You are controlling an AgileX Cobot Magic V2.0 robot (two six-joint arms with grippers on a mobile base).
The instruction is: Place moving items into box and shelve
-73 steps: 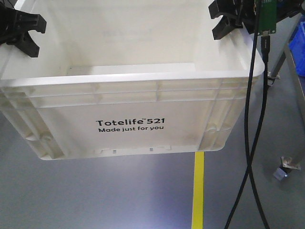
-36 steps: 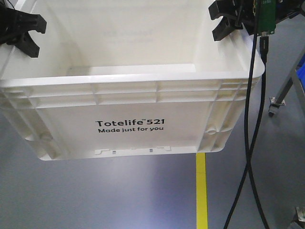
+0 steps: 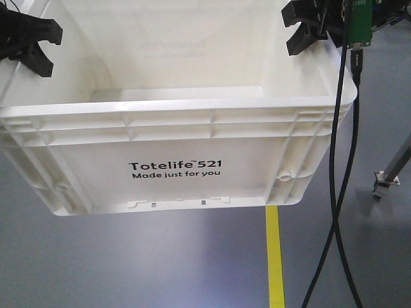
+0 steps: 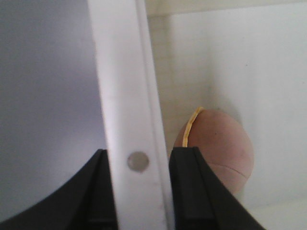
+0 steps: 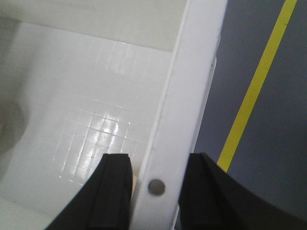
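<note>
Above the floor, the box upright, long axis left-right, left gripper and right gripper clamped on its end rims.

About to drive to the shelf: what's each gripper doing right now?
Left gripper: shut on the box rim.
Right gripper: shut on the opposite rim of the box.

We note grey floor, smooth, soft glare near lower edge. Yellow line painted along it. Metal leg with foot, front view's right side.
</note>
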